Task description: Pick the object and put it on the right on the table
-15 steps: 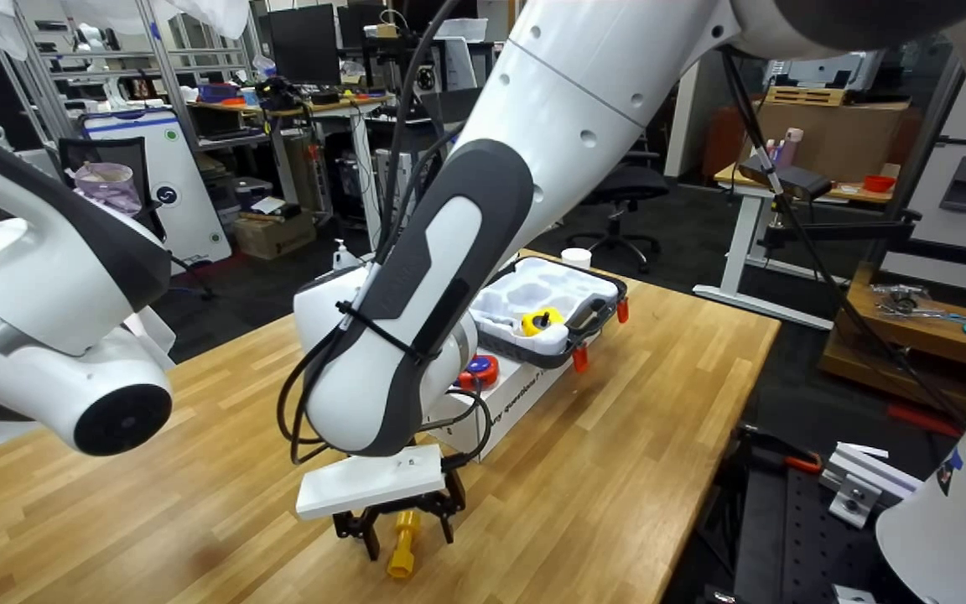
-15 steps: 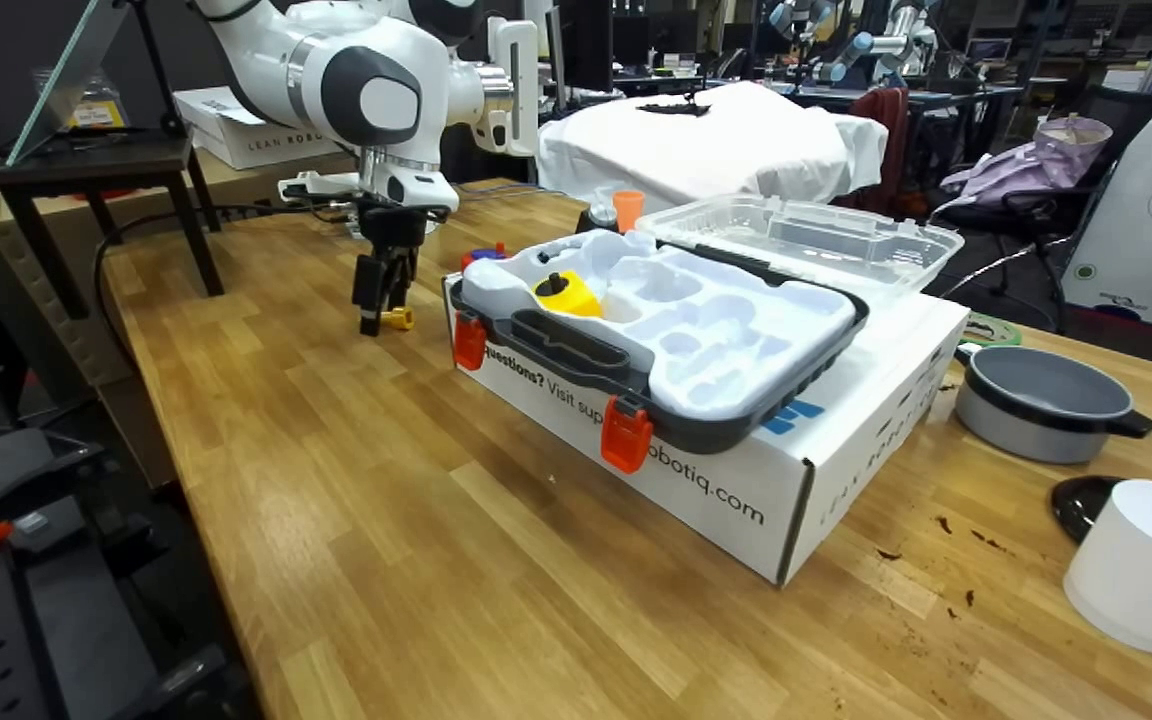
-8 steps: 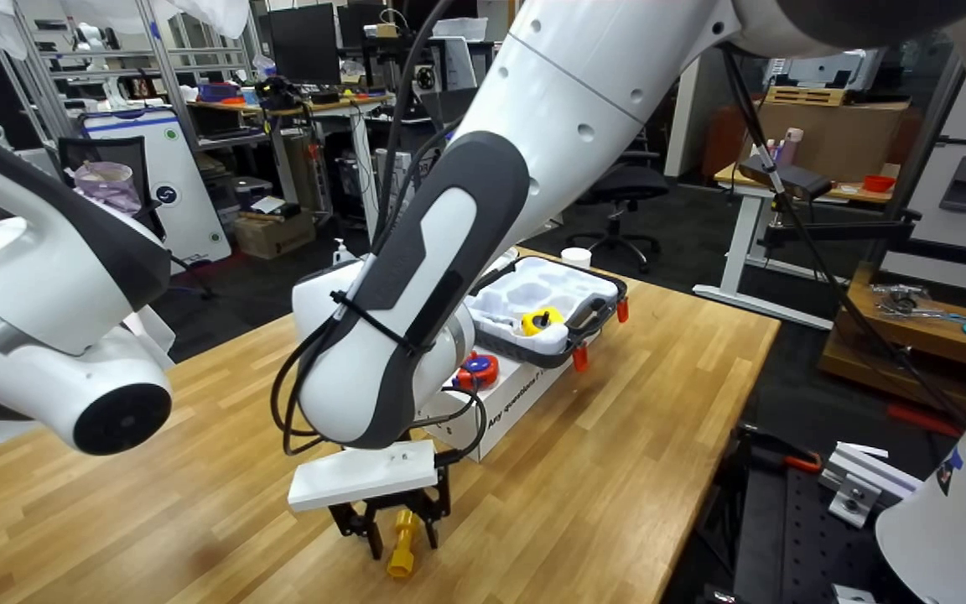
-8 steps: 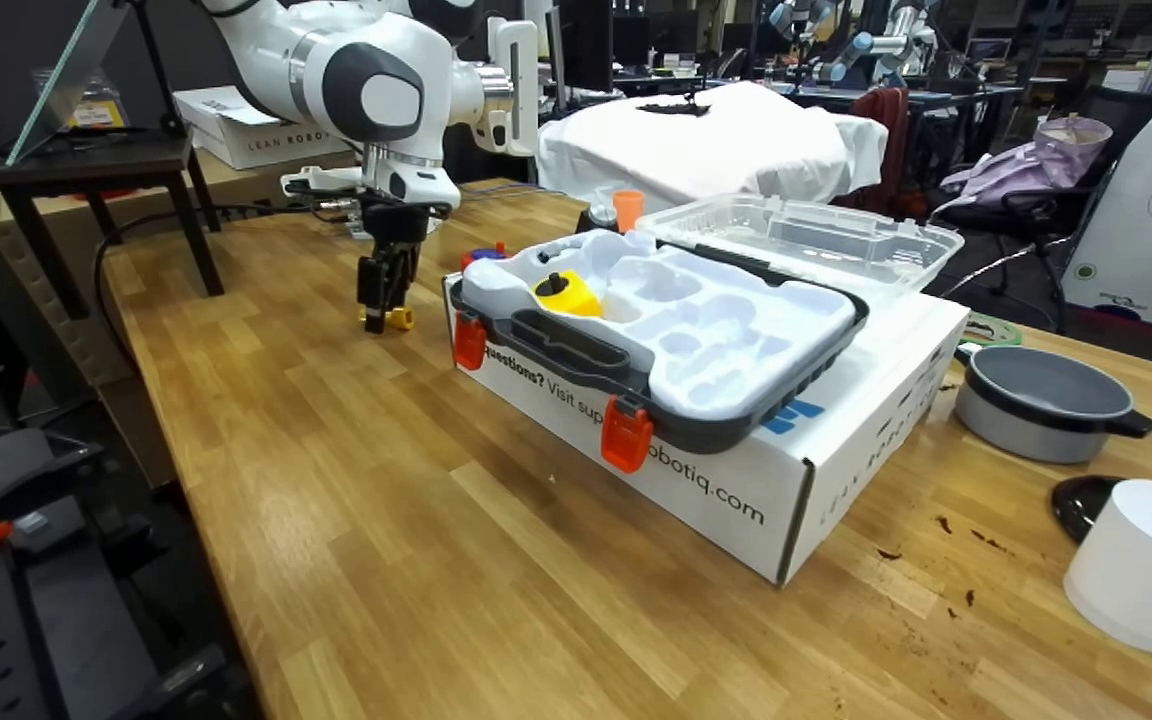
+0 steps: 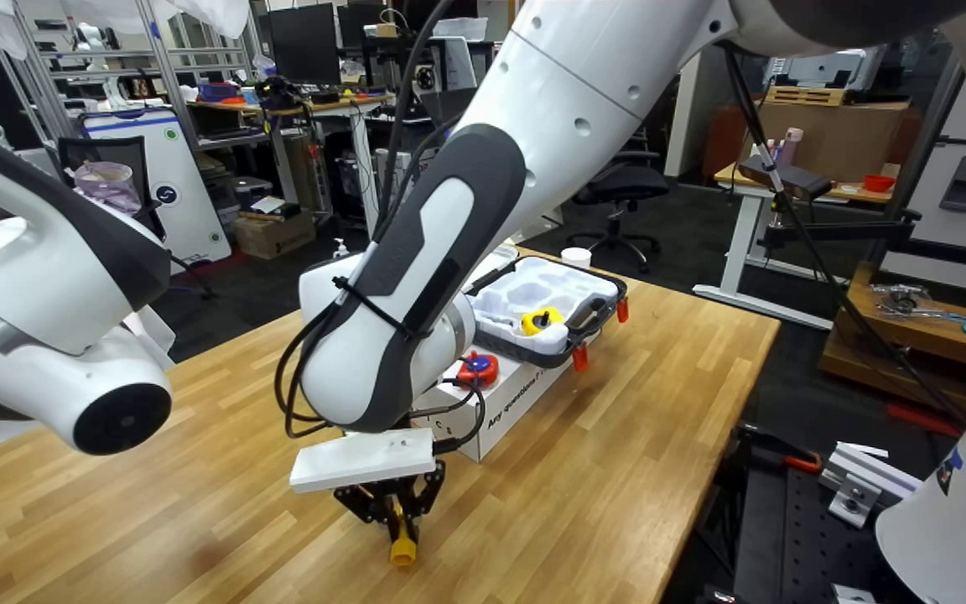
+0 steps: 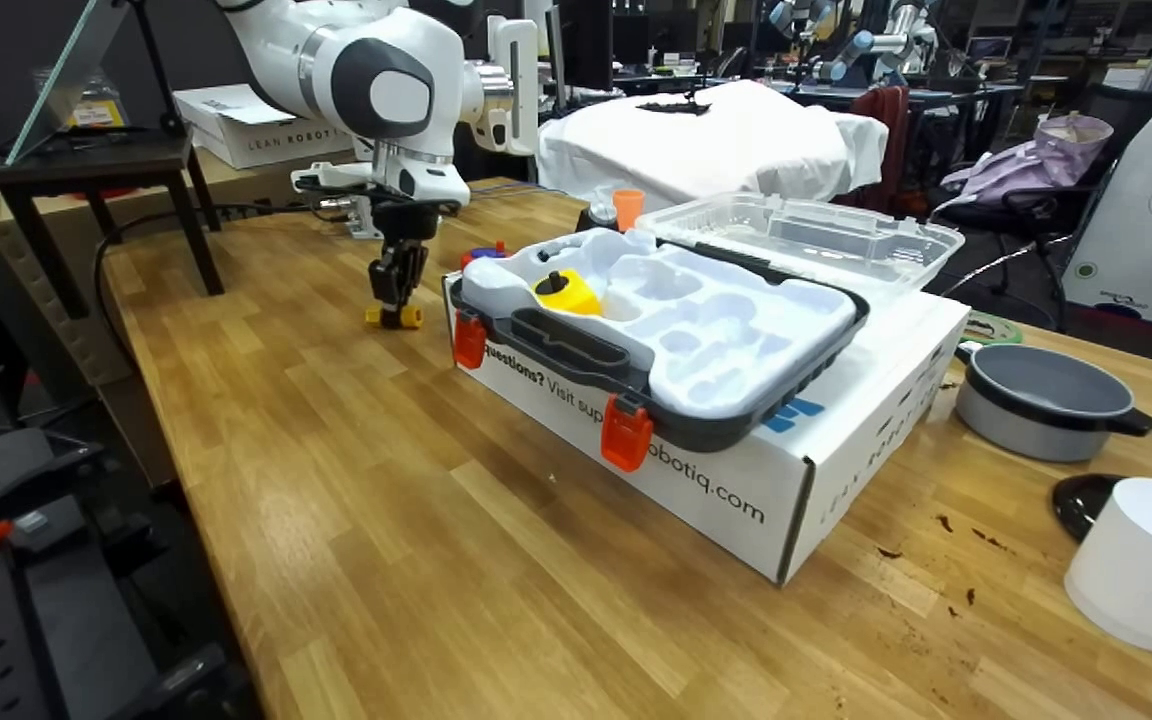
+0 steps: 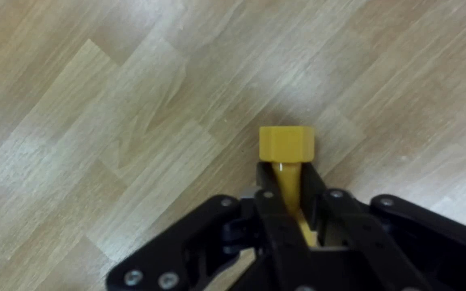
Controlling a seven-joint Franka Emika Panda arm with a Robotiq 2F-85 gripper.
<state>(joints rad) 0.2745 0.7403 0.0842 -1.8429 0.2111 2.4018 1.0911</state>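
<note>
The object, a small yellow-orange peg-like piece (image 7: 287,144) with a faceted wide end, lies lengthwise between my fingers in the wrist view. My gripper (image 7: 285,178) is shut on its narrower shaft, with one finger pad along each side. The shaft's rear part is partly hidden by the black linkage. In an exterior view the piece's wide end (image 5: 402,551) sticks out below the gripper (image 5: 400,527). Yellow ends (image 6: 411,317) show on both sides of the fingertips in an exterior view. The piece is at or just above the wooden table (image 5: 617,453); contact cannot be told.
A white box (image 6: 736,510) stands close beside the gripper, carrying an open case (image 6: 576,365) and a yellow-and-black item (image 6: 568,293). A red-and-blue item (image 5: 478,369) is near the wrist. Farther along are a grey pot (image 6: 1026,440) and white cup (image 6: 1141,570). Another robot arm (image 5: 47,361) hangs nearby.
The fingers stood apart around the piece and have come together on its shaft. My wrist has shifted slightly towards the white box. The piece's wide end appears slightly higher in an exterior view.
</note>
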